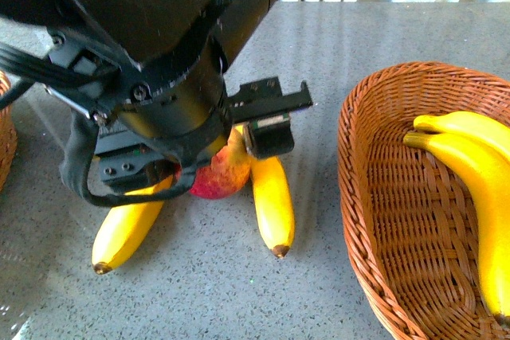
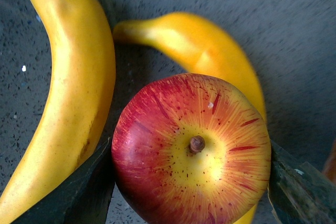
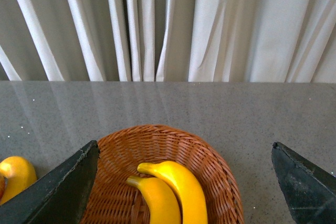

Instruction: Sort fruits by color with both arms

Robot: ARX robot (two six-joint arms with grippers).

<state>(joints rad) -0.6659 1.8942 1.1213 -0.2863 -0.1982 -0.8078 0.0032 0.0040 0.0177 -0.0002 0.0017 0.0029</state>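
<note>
My left gripper (image 1: 215, 169) reaches down to the grey table and is shut on a red apple (image 1: 223, 173) with yellow streaks. In the left wrist view the apple (image 2: 191, 150) sits stem up between my black fingers (image 2: 86, 187). Two yellow bananas lie on the table on either side of it, one to its left (image 1: 127, 232) and one to its right (image 1: 273, 205); both show in the left wrist view (image 2: 73, 77) (image 2: 205, 51). My right gripper (image 3: 184, 182) is open and empty above a wicker basket (image 3: 210, 156) that holds two bananas (image 3: 168, 192). A second apple is out of view.
The wicker basket (image 1: 374, 197) with its two bananas (image 1: 474, 165) stands at the right of the table. The edge of another wicker basket (image 1: 6, 133) shows at the far left. White curtains (image 3: 168, 24) hang behind the table.
</note>
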